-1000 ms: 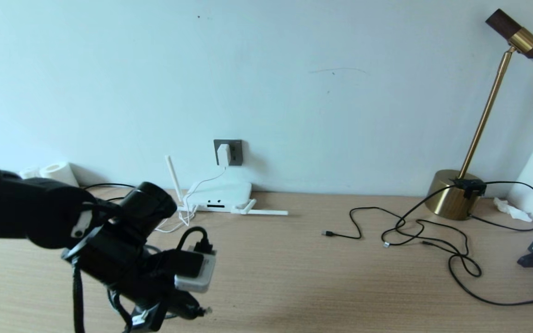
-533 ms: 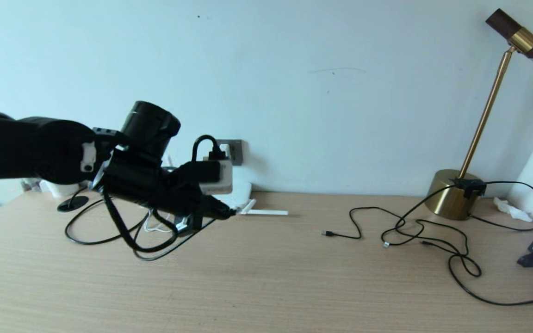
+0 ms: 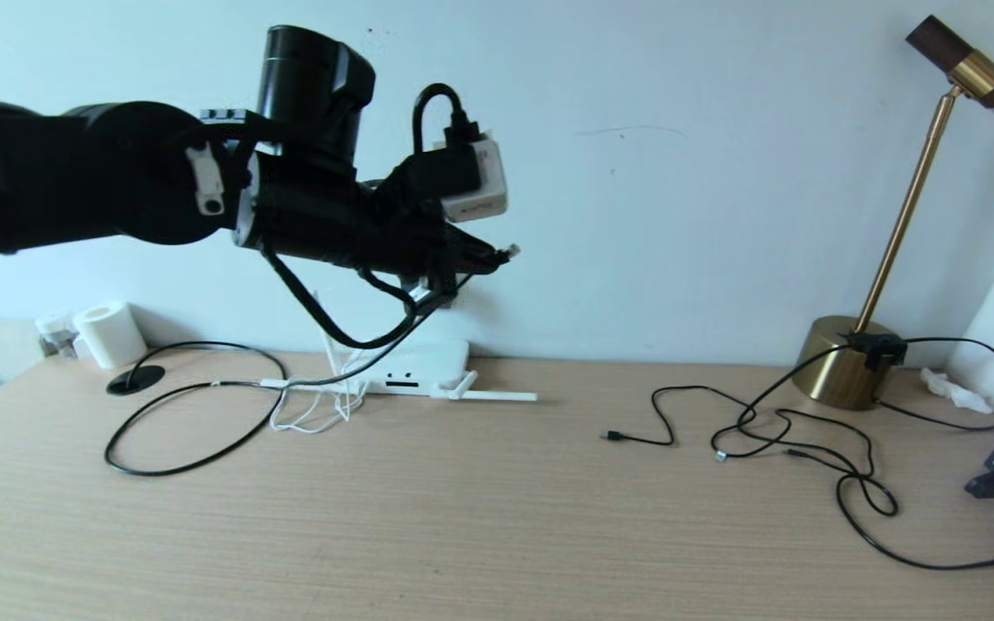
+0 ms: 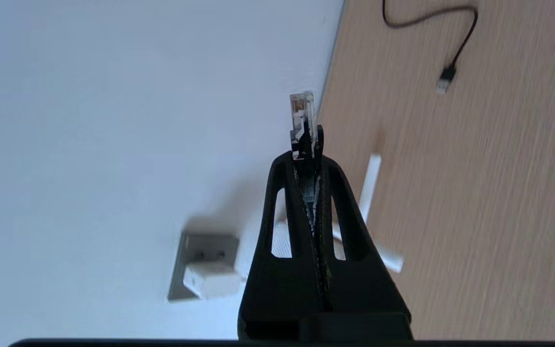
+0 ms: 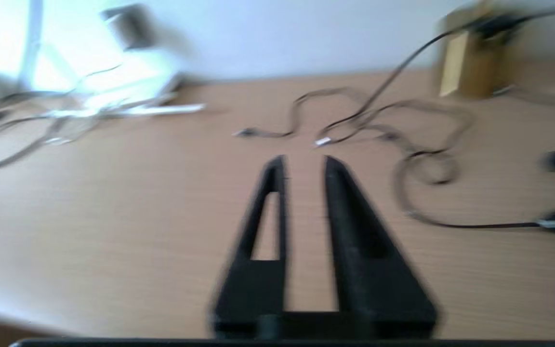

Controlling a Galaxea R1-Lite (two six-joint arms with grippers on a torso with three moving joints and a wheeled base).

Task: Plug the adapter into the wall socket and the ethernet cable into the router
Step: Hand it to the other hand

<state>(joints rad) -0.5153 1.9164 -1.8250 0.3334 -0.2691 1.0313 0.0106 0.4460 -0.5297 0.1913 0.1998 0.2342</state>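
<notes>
**Ethernet plug held high, well above the router**

The left end effector (image 4: 306,144) is clamped on the ethernet cable (image 3: 195,448), its clear plug jutting past the tips. The router (image 3: 415,366) sits on the bench (image 3: 497,535) below and behind the end effector; the adapter (image 4: 210,279) is already seated in the wall socket (image 4: 195,243). Risks, as I judge them: the trailing slack could drag the router or snag an antenna (image 3: 497,396) on descent, and the plug could meet the port crooked. The adapter's white cord lies near that approach. The right end effector (image 5: 304,164) hangs over the bench, fingers apart, holding nothing
</notes>
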